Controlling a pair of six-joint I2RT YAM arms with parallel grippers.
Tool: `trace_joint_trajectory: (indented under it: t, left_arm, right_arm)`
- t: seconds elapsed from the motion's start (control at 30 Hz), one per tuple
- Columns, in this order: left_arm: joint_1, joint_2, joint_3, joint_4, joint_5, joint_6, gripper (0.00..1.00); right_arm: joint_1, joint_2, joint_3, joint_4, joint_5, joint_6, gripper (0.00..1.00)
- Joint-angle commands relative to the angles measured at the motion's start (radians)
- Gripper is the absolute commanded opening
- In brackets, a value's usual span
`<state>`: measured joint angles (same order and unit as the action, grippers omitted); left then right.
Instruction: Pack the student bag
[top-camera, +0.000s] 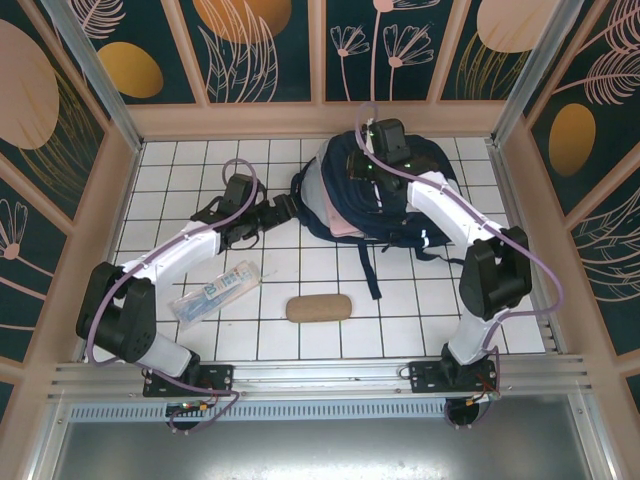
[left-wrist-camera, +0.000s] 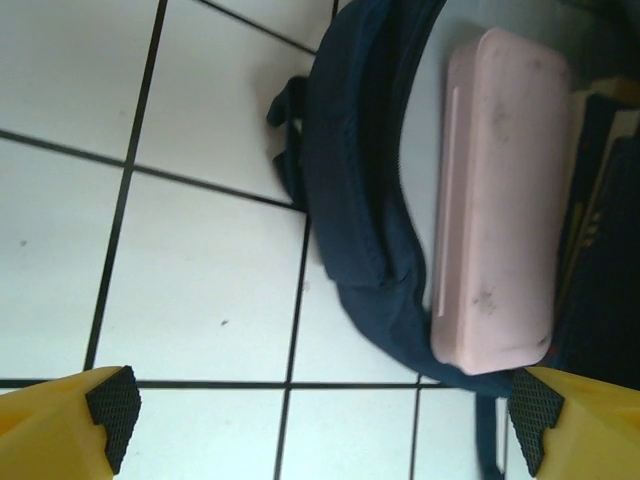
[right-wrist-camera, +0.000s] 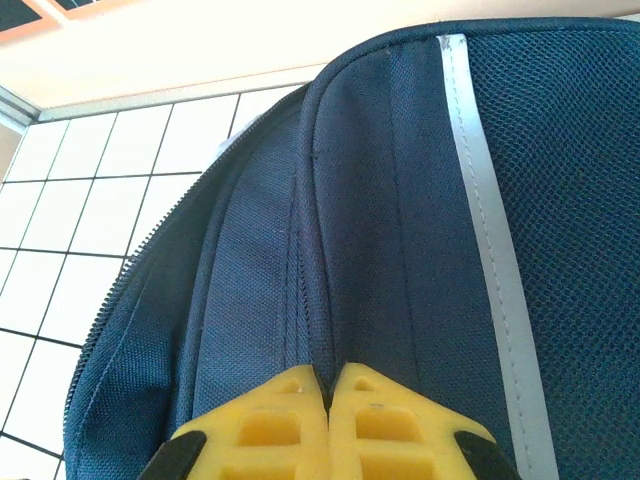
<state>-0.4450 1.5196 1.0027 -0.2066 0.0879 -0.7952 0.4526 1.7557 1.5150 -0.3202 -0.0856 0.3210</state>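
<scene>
Right gripper (right-wrist-camera: 328, 388) pinches student bag (right-wrist-camera: 400, 200) fabric; left gripper (left-wrist-camera: 322, 410) agape

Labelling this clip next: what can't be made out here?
Top view: print on the clear plastic packet, too small to read.
Left wrist view: dark items beside the pink oblong case inside the navy-blue fabric backpack, blurred and cut by the right edge.
Right wrist view: how much fabric the right gripper pinches, hidden in the fold.

Robotics test cell, laboratory type. Evidence: white gridded desk (top-camera: 200, 160) enclosed by aluminium posts (top-camera: 92, 70) and leaf-print wall panels (top-camera: 260, 50). Left arm (top-camera: 190, 245) and right arm (top-camera: 450, 205) are bolted to an aluminium rail (top-camera: 320, 375) along the near edge.
</scene>
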Motion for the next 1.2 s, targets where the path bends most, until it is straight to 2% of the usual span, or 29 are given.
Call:
trace_joint_trajectory:
  t: [0.0, 0.17, 0.23, 0.33, 0.43, 0.5, 0.57, 0.63, 0.83, 1.17]
  left_arm:
    - [-0.003, -0.007, -0.024, -0.044, -0.003, 0.042, 0.91]
    - [-0.009, 0.054, -0.040, 0.067, 0.142, 0.032, 0.74]
    - [-0.028, 0.095, -0.007, 0.113, 0.176, 0.027, 0.72]
    - [-0.061, 0.197, 0.091, 0.098, 0.181, 0.011, 0.72]
    - [-0.113, 0.299, 0.186, 0.110, 0.219, -0.005, 0.62]
    - [-0.146, 0.332, 0.226, 0.121, 0.235, -0.015, 0.60]
    - [-0.163, 0.360, 0.226, 0.173, 0.285, -0.050, 0.48]
    - [-0.166, 0.396, 0.232, 0.201, 0.310, -0.085, 0.47]
    - [-0.165, 0.517, 0.353, 0.182, 0.294, -0.090, 0.45]
    - [-0.155, 0.670, 0.566, 0.113, 0.228, -0.067, 0.43]
  right_arm:
    - [-0.001, 0.004, 0.011, 0.033, -0.012, 0.005, 0.00]
    - [-0.001, -0.004, 0.013, 0.024, -0.007, 0.003, 0.00]
    - [-0.002, -0.014, 0.015, 0.021, -0.002, 0.003, 0.00]
    - [-0.001, -0.032, 0.020, 0.017, 0.003, 0.003, 0.00]
    - [-0.002, -0.040, 0.022, 0.008, 0.007, 0.000, 0.00]
    - [-0.002, -0.040, 0.022, 0.001, 0.017, -0.002, 0.00]
    - [-0.003, -0.043, 0.021, 0.001, 0.021, -0.002, 0.00]
    - [-0.003, -0.048, 0.021, 0.003, 0.015, 0.002, 0.00]
    - [-0.003, -0.061, 0.027, 0.002, 0.008, 0.005, 0.00]
    - [-0.002, -0.105, -0.001, -0.004, 0.005, 0.016, 0.00]
